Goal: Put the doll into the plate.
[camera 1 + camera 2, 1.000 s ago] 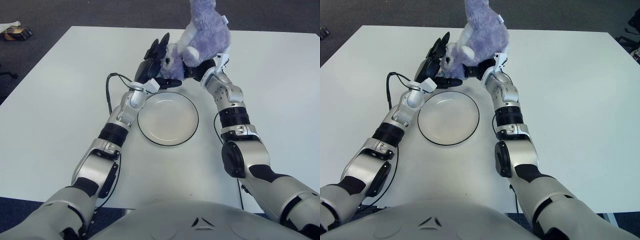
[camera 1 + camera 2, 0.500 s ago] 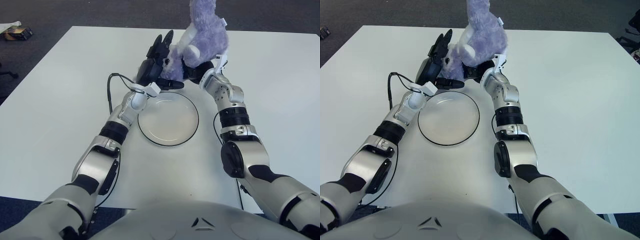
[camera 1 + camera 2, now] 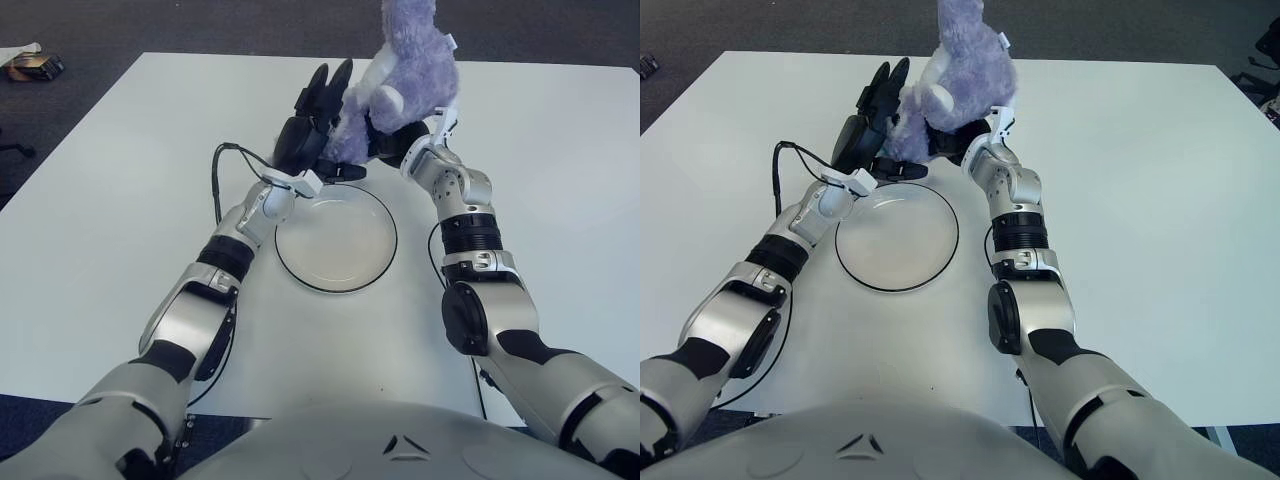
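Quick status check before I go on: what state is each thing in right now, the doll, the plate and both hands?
Purple plush doll: off the table, held by the right hand beyond the plate's far rim, not in it.
White round plate with a dark rim: flat on the white table, holding nothing.
Left hand: fingers extended, pressed against the doll's left side.
Right hand: under the doll, fingers hidden by it.

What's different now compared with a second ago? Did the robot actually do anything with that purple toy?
The left hand has stayed open against the doll, fingers now pointing up along its side. The doll has straightened slightly, held by the right hand beyond the plate's far rim. The right hand stayed under the doll; the plate has not moved.
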